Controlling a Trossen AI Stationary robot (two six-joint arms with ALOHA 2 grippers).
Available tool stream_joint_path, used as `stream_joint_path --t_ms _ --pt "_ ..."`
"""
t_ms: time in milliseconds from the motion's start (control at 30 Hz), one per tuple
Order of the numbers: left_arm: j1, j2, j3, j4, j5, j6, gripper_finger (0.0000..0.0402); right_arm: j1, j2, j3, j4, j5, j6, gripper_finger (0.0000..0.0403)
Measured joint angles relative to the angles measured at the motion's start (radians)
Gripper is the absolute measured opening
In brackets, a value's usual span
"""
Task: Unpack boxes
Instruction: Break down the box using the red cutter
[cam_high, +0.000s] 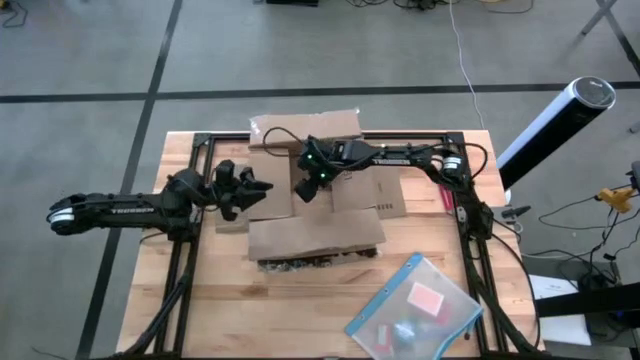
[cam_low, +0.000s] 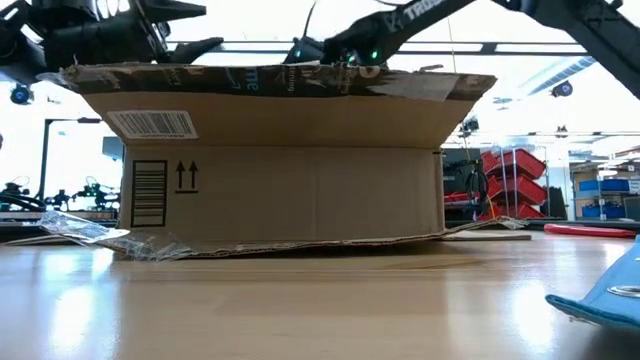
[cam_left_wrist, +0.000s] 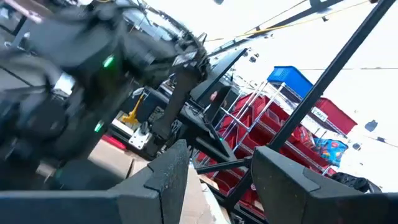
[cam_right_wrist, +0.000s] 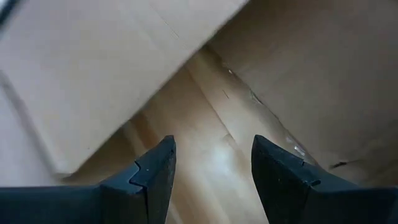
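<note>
The box (cam_high: 315, 205) sat near the middle of the table (cam_high: 210, 300), flaps spread open, barcode label and arrows on the side facing the low camera. It looked light and fairly stiff in the walls but floppy at the flaps — corrugated board that would bend at the creases and slide on the smooth wood if pushed. A flap edge or the wall rim seemed the best hold.

The right end effector (cam_high: 305, 190) hung over the open top, fingers (cam_right_wrist: 152, 171) parted and empty. The left end effector (cam_high: 262, 188) waited at the box's left flap, also open, gripping nothing. A clear pouch (cam_high: 415, 310) lay apart, nearer the table's front right.
</note>
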Motion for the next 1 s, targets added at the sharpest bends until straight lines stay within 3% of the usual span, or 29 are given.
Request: stream_joint_path --t_ms 367,833,1000 --pt "0.0 -0.082 0.0 -0.136 -0.002 0.003 0.0157 0.013 0.056 0.001 0.218 -0.056 0.014 0.0181" --pt "0.0 -0.079 0.0 -0.146 -0.003 0.003 0.0157 0.013 0.047 0.002 0.482 -0.135 0.136 0.0181" --pt "0.0 -0.084 0.0 -0.138 -0.05 0.003 0.0157 0.013 0.047 0.002 0.575 -0.136 0.179 0.0181"
